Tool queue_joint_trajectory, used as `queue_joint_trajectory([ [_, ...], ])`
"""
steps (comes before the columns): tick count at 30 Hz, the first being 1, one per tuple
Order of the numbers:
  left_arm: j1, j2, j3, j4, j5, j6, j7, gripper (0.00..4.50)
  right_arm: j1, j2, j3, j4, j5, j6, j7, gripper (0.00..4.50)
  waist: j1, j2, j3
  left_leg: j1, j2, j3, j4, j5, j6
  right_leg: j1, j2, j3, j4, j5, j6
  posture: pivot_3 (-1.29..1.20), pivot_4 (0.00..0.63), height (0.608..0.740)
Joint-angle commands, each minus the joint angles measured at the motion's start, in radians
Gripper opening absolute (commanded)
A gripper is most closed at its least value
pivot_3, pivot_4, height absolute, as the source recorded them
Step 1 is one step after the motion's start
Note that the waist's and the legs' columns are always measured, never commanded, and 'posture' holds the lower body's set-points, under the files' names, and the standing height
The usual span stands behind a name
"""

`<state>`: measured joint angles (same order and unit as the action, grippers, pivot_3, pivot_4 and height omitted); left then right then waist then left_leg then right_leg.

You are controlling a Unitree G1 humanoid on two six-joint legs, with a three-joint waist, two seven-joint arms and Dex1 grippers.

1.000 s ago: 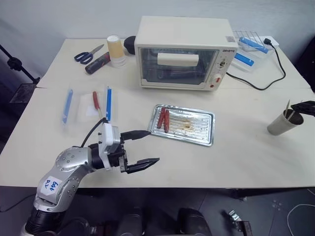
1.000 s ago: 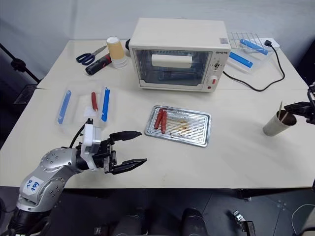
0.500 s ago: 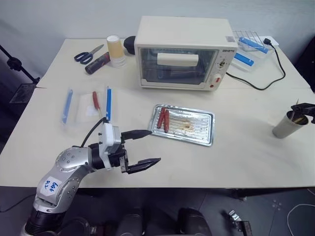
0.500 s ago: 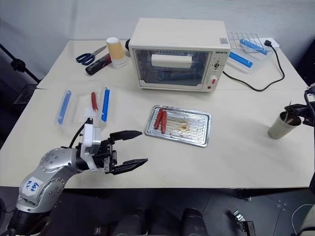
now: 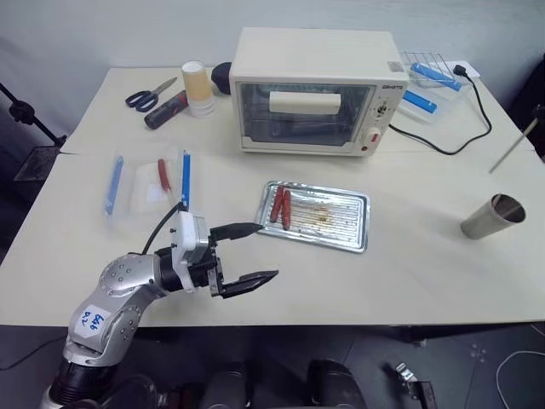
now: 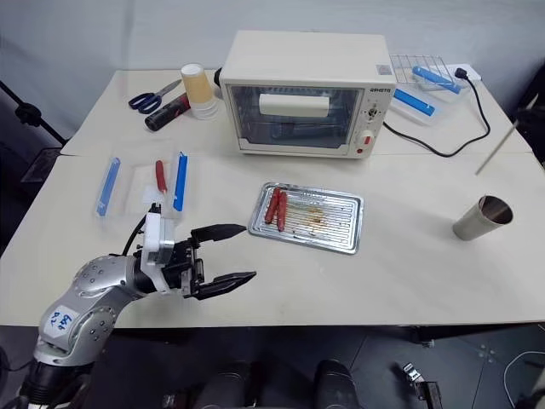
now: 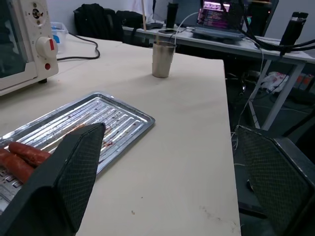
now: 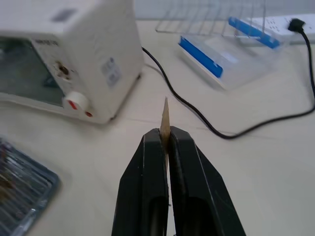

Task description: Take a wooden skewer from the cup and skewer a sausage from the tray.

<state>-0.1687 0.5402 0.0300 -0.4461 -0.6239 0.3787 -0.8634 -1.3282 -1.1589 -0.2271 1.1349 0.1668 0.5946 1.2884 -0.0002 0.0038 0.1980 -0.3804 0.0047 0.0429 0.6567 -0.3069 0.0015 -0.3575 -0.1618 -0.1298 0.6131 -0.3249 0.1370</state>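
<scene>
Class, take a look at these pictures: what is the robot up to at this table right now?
The right gripper is shut on a wooden skewer, held in the air above the grey metal cup at the table's right edge. The left gripper hangs open near the table's front edge, just short of the tray, where two sausages lie side by side at its left end. No sausage on the tray has been skewered yet.

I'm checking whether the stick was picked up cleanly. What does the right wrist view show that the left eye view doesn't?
Right wrist view alone: the right hand shut on the wooden skewer, its pointed tip poking out past the fingertips.
Left eye view alone: the metal cup, the sausages, and the open left hand near the table's front edge.
Both: the skewer, the toaster oven, the tray, the black cable.
</scene>
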Motion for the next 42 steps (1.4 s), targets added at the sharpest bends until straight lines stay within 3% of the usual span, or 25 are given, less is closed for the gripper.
queue_joint_trajectory([
  [1,-0.044,-0.065,0.046,0.024,0.004,-0.1,0.035,4.5,-0.03,-0.007,-0.027,-0.127,0.087,0.144,0.073,0.05,0.001,0.0,0.0,-0.001,0.0,0.0,0.001,0.0,0.0,0.0,0.0,0.0,0.0,0.0,0.0,0.0,0.15,0.74],
  [6,-0.136,-0.185,0.037,0.109,0.021,-0.175,0.096,4.5,0.082,0.11,-0.134,-0.385,0.285,0.408,0.048,0.05,0.008,0.0,0.0,-0.006,0.0,-0.003,0.006,0.0,0.0,-0.002,0.0,-0.003,0.002,0.001,0.0,0.0,0.15,0.74],
  [11,-0.257,-0.34,-0.009,0.265,0.104,-0.291,0.163,4.5,0.272,0.317,-0.293,-0.757,0.501,0.669,-0.136,0.05,0.026,0.0,0.0,-0.008,0.0,-0.004,0.008,0.0,0.0,-0.004,0.0,-0.003,0.006,0.001,0.001,0.0,0.15,0.74],
  [15,-0.365,-0.457,-0.064,0.413,0.175,-0.404,0.166,4.5,0.299,0.48,-0.442,-0.89,0.621,0.795,-0.337,0.05,0.037,-0.001,0.0,-0.01,-0.003,-0.005,0.011,0.0,0.001,-0.005,-0.002,-0.004,0.007,0.002,0.001,0.0,0.15,0.74],
  [25,-0.494,-0.612,-0.111,0.564,0.214,-0.522,0.162,4.5,0.314,0.69,-0.624,-1.028,0.809,0.903,-0.663,0.05,0.038,-0.001,0.0,-0.012,-0.003,-0.004,0.01,0.0,0.001,-0.008,-0.002,-0.003,0.008,0.002,0.002,0.0,0.15,0.74],
  [35,-0.537,-0.669,-0.114,0.618,0.219,-0.558,0.2,4.5,0.357,0.772,-0.637,-1.099,0.995,0.894,-0.841,0.05,0.022,-0.001,0.0,-0.012,-0.003,-0.003,0.009,0.001,0.002,-0.011,-0.002,-0.002,0.01,0.002,0.002,0.0,0.15,0.74],
  [39,-0.544,-0.68,-0.119,0.628,0.222,-0.566,0.21,3.72,0.379,0.786,-0.616,-1.113,1.077,0.877,-0.9,0.0,0.022,-0.001,0.0,-0.012,-0.003,-0.003,0.009,0.001,0.002,-0.011,-0.002,-0.002,0.01,0.002,0.002,0.0,0.15,0.74],
  [42,-0.545,-0.684,-0.123,0.63,0.222,-0.57,0.217,2.79,0.398,0.782,-0.597,-1.116,1.134,0.854,-0.939,0.0,0.024,-0.001,0.0,-0.013,-0.003,-0.003,0.009,0.001,0.002,-0.011,-0.002,-0.002,0.01,0.002,0.002,0.0,0.15,0.74],
])
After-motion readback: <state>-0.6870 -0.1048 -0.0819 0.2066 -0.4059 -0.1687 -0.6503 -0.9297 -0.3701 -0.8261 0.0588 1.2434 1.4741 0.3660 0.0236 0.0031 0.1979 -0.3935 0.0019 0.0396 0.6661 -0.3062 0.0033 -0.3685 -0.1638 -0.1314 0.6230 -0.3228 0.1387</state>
